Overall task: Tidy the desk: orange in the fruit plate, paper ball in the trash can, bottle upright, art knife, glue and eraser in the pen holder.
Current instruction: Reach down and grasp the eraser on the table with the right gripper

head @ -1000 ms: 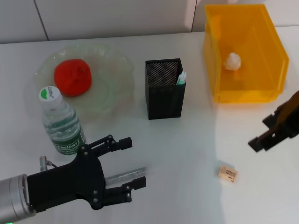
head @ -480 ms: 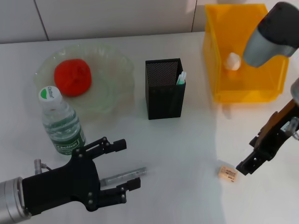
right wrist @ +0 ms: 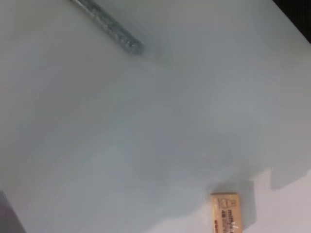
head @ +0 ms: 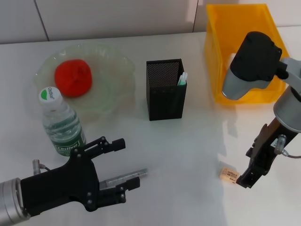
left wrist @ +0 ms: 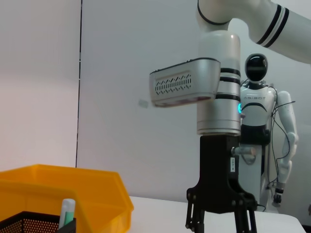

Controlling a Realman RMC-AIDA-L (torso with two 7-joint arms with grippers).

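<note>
The eraser (head: 229, 174), a small beige block with flat faces and faint reddish print, lies flat on the smooth white desk (head: 188, 141) at about 4 o'clock from the pen holder (head: 165, 89), its long axis running roughly from 10 to 4 o'clock in the head view; the right wrist view shows it (right wrist: 226, 212) lying clear of everything else. The right gripper (head: 245, 181), black and angular, hangs tip-down just beside the eraser at its 3 o'clock; its fingers are spread, and it grips nothing visible. The art knife (head: 123, 178), a slim grey metallic stick, lies on the desk with its long axis from about 8 to 2 o'clock, its free end pointing toward 2 o'clock. The left gripper (head: 120, 167) has its black fingers spread wide, one above and one below the knife's near part, not closed on it. The pen holder is a square black mesh cup, standing upright, with the glue's (head: 182, 78) pale green end poking out of its 3 o'clock corner. At its 9 o'clock the ribbed red-orange orange (head: 73, 78) sits in the wavy-rimmed pale green glass fruit plate (head: 115, 70). The clear bottle (head: 61, 122) stands upright at the plate's 6 o'clock edge. The translucent yellow-orange trash can (head: 221, 61) stands at 2 o'clock from the holder.
</note>
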